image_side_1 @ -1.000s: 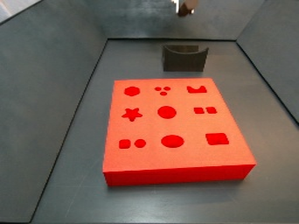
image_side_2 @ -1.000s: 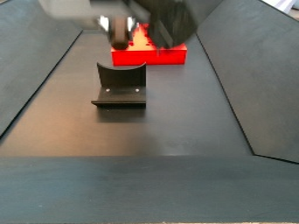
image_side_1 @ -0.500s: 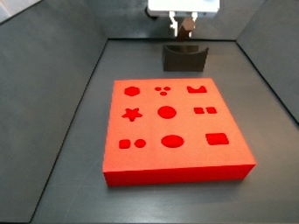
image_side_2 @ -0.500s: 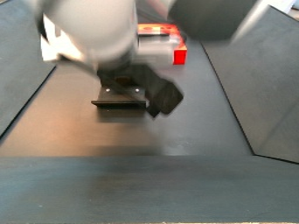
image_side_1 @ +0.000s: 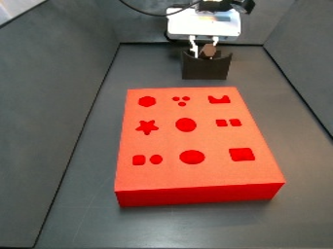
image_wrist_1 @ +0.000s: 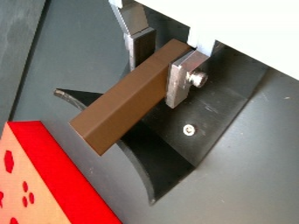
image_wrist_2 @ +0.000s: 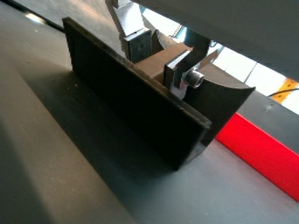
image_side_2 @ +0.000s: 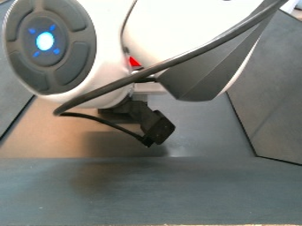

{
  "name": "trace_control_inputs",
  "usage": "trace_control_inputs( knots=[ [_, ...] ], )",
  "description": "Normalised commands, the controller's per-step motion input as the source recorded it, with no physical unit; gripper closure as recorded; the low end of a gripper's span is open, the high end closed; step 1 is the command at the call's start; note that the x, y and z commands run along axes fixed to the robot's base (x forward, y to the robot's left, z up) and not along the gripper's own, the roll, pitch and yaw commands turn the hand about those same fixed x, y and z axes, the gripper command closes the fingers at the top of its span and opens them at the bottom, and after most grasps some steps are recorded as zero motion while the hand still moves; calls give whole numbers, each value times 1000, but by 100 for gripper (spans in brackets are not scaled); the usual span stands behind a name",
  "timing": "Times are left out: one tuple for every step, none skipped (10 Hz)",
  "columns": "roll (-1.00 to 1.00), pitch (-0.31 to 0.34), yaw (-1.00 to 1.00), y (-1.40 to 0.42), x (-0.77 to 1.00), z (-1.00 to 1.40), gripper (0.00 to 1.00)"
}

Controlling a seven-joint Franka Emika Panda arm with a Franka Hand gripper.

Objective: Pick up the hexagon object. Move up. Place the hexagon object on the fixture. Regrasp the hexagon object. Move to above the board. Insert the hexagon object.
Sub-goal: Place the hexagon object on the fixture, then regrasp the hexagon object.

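At the far end of the dark grey floor, near the top centre of a side view, one gripper is hanging right over the single dark fixture. One red board is lying nearer, mid-frame, apart from the fixture, with about thirteen darker recesses cut in its top.

Both wrist views are showing one hexagon object, a brown rod, clamped at one end between two silver fingers. Its long axis is running at a slant, sticking out sideways from the gripper, and its free end is pointing toward the board's corner. It seems to be lying in the fixture's notch, though contact is hard to confirm.

Grey walls are sloping up around the floor; a white arm housing is filling the remaining side view.
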Motion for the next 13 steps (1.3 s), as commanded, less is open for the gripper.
trace_control_inputs(
  knots=[
    [-115, -18, -90, 71, 84, -493, 100],
    [-107, -18, -85, 54, 69, -495, 100],
    [0, 0, 0, 0, 0, 0, 0],
    [81, 22, 18, 0, 0, 1000, 0],
    [84, 28, 26, 1, -12, 1000, 0],
    [87, 32, 27, 0, -31, 1000, 0],
    [83, 36, 24, -3, -37, 1000, 0],
    [65, 58, 14, 1, -41, 1000, 0],
    [56, 72, 7, 4, -35, 885, 0],
    [52, 80, -2, 6, -29, 703, 0],
    [47, 85, -18, 6, -26, 452, 0],
    [45, 82, -28, 6, -27, 264, 0],
    [1000, 69, 26, -987, -84, 1000, 0]
  ],
)
